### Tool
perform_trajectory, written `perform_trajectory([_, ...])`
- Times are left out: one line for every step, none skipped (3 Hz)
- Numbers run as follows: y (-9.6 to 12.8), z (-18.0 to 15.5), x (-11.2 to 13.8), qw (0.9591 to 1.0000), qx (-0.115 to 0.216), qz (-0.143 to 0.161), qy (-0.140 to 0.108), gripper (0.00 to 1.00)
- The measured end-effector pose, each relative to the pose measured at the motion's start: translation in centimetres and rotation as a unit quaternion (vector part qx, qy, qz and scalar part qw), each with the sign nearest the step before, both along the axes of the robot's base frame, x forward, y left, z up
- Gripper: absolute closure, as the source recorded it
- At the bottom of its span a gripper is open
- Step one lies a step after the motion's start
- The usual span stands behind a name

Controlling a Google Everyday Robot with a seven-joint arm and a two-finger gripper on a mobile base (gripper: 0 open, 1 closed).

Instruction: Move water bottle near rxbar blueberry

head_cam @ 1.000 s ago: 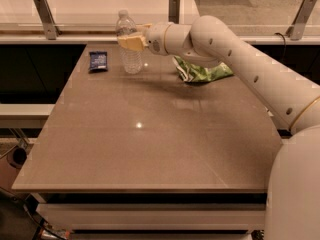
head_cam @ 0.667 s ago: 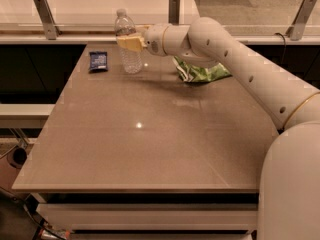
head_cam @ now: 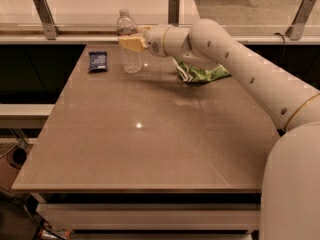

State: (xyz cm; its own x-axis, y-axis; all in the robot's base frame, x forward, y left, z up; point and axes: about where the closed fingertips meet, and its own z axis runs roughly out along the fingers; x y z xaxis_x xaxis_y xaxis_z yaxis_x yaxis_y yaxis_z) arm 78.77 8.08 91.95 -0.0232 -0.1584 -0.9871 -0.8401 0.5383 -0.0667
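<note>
The water bottle [head_cam: 131, 59] is clear with a white cap and stands upright at the far left of the table. My gripper [head_cam: 133, 40] reaches in from the right and is shut on the bottle at mid height, one yellowish finger [head_cam: 131, 44] across its front. The bottle's base looks to rest on the tabletop. The rxbar blueberry [head_cam: 98, 61] is a small dark blue wrapper lying flat just left of the bottle, a short gap apart.
A green snack bag [head_cam: 202, 74] lies to the right of the bottle, under my arm. A raised ledge with metal posts [head_cam: 45, 16] runs along the table's far edge. The brown tabletop [head_cam: 150, 134] extends toward the near edge.
The bottle and gripper have stayed in almost the same place beside the blue wrapper; my arm has shifted only slightly.
</note>
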Motion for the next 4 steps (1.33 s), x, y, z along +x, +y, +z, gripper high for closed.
perform_trajectory([0.0, 0.11, 0.0, 1.0, 0.0, 0.0, 0.0, 1.0])
perform_trajectory([0.0, 0.12, 0.0, 1.0, 0.0, 0.0, 0.0, 1.0])
perform_trajectory([0.01, 0.12, 0.0, 1.0, 0.0, 0.0, 0.0, 0.83])
perform_trajectory([0.27, 0.07, -0.05, 1.0, 0.0, 0.002, 0.0, 0.59])
